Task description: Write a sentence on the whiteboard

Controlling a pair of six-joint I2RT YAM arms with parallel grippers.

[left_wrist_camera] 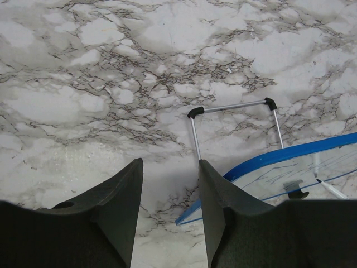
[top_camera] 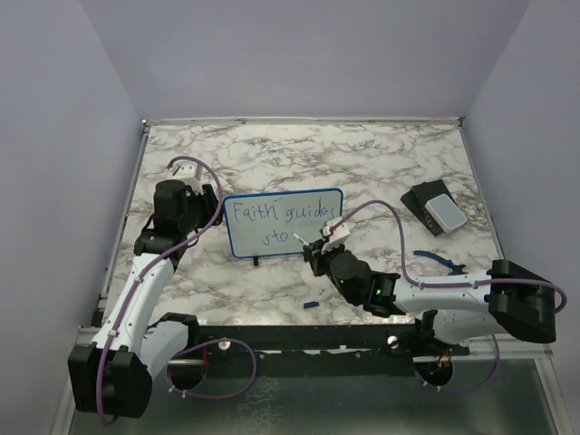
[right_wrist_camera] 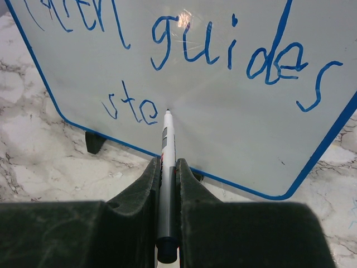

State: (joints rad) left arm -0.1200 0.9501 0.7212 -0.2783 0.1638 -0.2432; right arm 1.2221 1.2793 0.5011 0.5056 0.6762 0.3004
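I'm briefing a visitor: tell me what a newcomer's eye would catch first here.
The blue-framed whiteboard stands in the middle of the marble table, with blue handwriting reading "Faith guides" over an unfinished "ste". The right fingers clamp a marker whose tip is at the board just after that last letter.

White whiteboard [top_camera: 272,227] with blue frame and blue sentence [right_wrist_camera: 209,47]; silver-grey marker [right_wrist_camera: 166,184]; white table [top_camera: 362,154] veined grey.

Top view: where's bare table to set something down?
Free: the far strip of table between the back wall and the whiteboard; the near patch before the board, between the left arm and a small blue piece. Crowded: right of the board, where the right pincer holds the marker, with the dark block and a blue item beyond.
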